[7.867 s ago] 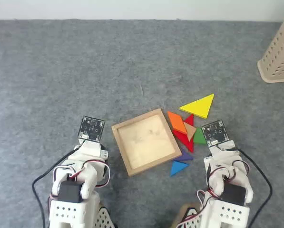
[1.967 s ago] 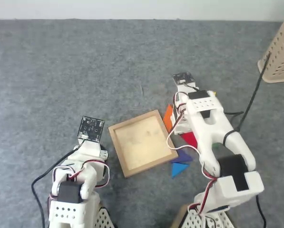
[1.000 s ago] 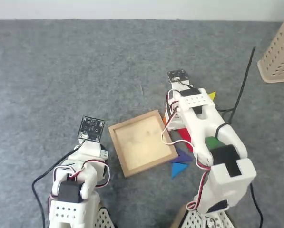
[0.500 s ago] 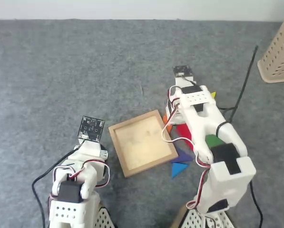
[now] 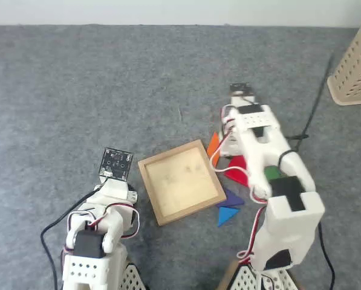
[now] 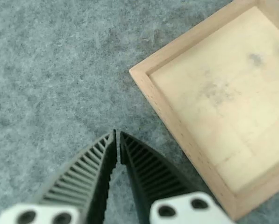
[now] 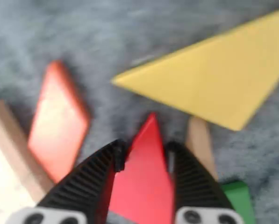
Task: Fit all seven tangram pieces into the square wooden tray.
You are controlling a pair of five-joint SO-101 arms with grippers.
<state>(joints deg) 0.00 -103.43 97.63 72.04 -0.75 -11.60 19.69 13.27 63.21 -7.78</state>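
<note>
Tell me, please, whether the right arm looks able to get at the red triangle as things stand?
Probably yes: the right arm hangs over the red triangle, its jaws open on either side of the tip. Nothing lies on top; the yellow triangle and orange piece sit clear of it.

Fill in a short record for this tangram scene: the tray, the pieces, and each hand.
Tray: square wooden tray, empty, on the grey mat.
Pieces: all seven outside it: yellow triangle, orange parallelogram, red triangle, tan piece, green piece, purple piece, blue triangle.
Right hand: open, straddling the red triangle's tip.
Left hand: shut, above the mat beside a tray corner.
</note>
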